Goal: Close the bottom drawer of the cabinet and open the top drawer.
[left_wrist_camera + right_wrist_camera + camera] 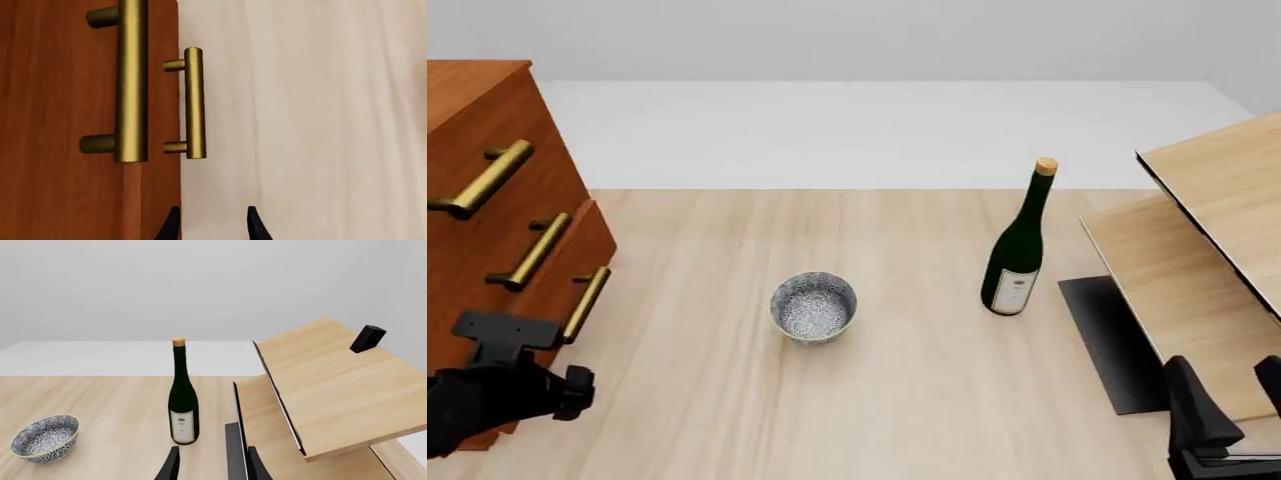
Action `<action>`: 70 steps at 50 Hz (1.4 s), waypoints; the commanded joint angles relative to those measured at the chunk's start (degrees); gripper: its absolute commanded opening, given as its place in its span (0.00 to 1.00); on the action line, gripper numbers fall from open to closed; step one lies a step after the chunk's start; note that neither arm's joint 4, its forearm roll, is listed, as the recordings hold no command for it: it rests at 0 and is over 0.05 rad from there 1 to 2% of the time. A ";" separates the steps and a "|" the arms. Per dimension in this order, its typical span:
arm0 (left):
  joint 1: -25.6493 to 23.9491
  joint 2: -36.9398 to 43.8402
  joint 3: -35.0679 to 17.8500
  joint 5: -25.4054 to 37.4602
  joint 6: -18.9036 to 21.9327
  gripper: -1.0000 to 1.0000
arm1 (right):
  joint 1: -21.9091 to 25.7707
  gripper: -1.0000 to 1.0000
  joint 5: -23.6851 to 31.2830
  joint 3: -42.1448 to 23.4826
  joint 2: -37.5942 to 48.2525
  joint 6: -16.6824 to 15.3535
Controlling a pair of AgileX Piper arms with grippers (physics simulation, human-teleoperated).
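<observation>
**Left arm hovering at the cabinet's lowest handle, right arm idling by the boards**

The cabinet [487,200] is standing at the far left of the table [881,400], its 3 drawers stacked and each carrying a brass bar handle. The top drawer [481,150] is sitting flush with the cabinet face. The middle drawer [554,255] is flush with it, and the bottom drawer [541,330] is sticking out a little just beneath, its handle [586,303] nearest the table.

The left arm is reaching in low in front of the cabinet, its wrist turned toward the drawer fronts, and the left gripper [541,375] is hanging just below the bottom drawer's handle without touching it. In the left wrist view its 2 dark fingertips [253,225] are standing apart with nothing between them, one lined up with the cabinet's front edge, and 2 brass handles are lying ahead of them.

A patterned bowl [813,307] is resting on the table to the right of the cabinet, and a dark green bottle [1017,245] is standing upright farther right again. The pale wood slanted boards [1214,210] are sitting farthest from the cabinet, at the table's right edge.

The right gripper [1228,400] is waiting near those boards, well apart from the cabinet, fingers pointing forward, spread and gripping nothing.
</observation>
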 commanded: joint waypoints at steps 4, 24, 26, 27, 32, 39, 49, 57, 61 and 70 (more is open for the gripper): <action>5.71 -1.23 2.17 -2.88 5.45 1.00 | 0.07 1.00 -0.11 0.00 0.10 0.00; 4.20 -2.83 1.58 -1.43 4.81 1.00 | -0.04 1.00 0.23 -0.05 -0.32 0.08; 3.14 -2.74 1.19 -0.91 4.12 1.00 | -0.08 1.00 0.28 -0.05 -0.39 0.09; 2.77 -2.65 1.01 -0.75 3.78 1.00 | -0.16 1.00 0.33 -0.05 -0.43 0.13; 0.17 -1.59 0.11 -0.29 1.94 1.00 | -0.22 1.00 0.48 -0.06 -0.59 0.18; -4.38 0.32 -1.94 1.40 -2.70 1.00 | -0.39 1.00 0.43 -0.07 -0.54 0.27; -9.34 1.34 -4.09 3.45 -7.56 1.00 | -0.46 1.00 0.05 -0.09 -0.16 0.35; -13.61 1.39 -6.04 5.52 -11.56 1.00 | -0.43 1.00 -0.10 -0.09 -0.02 0.40; -15.03 1.11 -6.82 6.26 -12.80 1.00 | -0.55 1.00 -0.18 -0.10 0.05 0.45; -20.66 -3.64 -10.45 10.60 -14.85 1.00 | -0.44 1.00 0.06 -0.11 -0.20 0.49</action>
